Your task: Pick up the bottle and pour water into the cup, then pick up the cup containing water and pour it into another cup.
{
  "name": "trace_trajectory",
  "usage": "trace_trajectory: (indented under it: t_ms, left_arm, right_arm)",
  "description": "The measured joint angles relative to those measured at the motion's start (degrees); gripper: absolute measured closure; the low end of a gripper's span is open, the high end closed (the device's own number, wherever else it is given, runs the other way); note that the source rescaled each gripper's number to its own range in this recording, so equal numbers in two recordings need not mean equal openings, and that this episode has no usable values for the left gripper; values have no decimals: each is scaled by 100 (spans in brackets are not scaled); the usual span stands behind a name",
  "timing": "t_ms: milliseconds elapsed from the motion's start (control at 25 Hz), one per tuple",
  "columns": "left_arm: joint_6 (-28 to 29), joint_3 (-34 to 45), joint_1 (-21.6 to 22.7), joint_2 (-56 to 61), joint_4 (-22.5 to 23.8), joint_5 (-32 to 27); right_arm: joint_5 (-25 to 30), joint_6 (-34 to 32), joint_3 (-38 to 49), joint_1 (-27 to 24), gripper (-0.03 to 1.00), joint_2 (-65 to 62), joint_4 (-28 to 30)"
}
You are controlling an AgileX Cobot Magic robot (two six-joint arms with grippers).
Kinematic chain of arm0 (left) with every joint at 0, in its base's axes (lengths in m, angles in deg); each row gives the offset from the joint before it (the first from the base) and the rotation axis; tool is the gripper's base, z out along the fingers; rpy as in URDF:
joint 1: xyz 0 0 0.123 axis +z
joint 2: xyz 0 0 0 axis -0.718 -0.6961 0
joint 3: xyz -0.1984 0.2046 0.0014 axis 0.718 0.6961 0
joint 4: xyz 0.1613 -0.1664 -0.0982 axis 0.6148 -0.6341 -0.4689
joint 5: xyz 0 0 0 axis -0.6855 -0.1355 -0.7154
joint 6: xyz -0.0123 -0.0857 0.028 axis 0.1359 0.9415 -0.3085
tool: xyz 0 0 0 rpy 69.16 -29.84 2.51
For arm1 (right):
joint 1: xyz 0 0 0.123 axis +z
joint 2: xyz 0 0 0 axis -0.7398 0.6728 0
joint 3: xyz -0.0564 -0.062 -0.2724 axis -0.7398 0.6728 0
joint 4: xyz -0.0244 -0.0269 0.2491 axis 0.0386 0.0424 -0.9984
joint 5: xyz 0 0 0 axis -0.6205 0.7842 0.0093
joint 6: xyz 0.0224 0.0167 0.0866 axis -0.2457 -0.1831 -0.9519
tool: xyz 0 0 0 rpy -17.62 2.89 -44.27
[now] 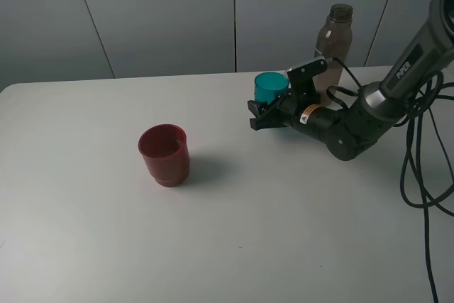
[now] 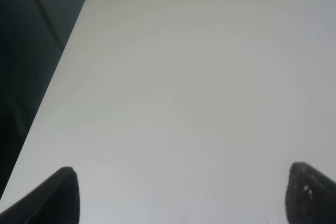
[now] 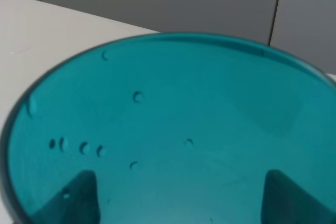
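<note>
Two steps apparently remaining: letting go and drawing back. Right gripper clamped on the teal cup, near the desk's far right edge; droplets on its inner wall in the right wrist view, water level impossible to judge. Bottle upright just behind, at the far edge, so first pour probably done. Red cup standing well apart toward the desk's middle, unfilled as far as visible. Left gripper hovering over bare desk, jaws apart. "PiPER" readable along the right arm; small orange warning label too tiny to read.
</note>
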State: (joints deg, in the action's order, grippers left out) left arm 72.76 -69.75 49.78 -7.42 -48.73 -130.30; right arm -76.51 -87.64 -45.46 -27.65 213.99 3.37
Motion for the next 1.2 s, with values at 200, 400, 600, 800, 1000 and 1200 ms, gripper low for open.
trace_trajectory:
  t_ms: [200, 400, 600, 800, 1000, 1200]
  left_arm:
    - [0, 0, 0, 0, 0, 0]
    - [0, 0, 0, 0, 0, 0]
    - [0, 0, 0, 0, 0, 0]
    - [0, 0, 0, 0, 0, 0]
    - [0, 0, 0, 0, 0, 0]
    - [0, 0, 0, 0, 0, 0]
  right_arm:
    - [-13, -159, 0, 0, 72, 0, 32]
    - [-80, -274, 18, 0, -1, 0, 125]
    - [-80, -261, 407, 0, -2, -232, 125]
    - [2, -207, 1189, 0, -3, -770, -142]
    - [201, -30, 2123, 0, -3, -1641, -538]
    - [1260, -1, 2787, 0, -3, -3396, -651]
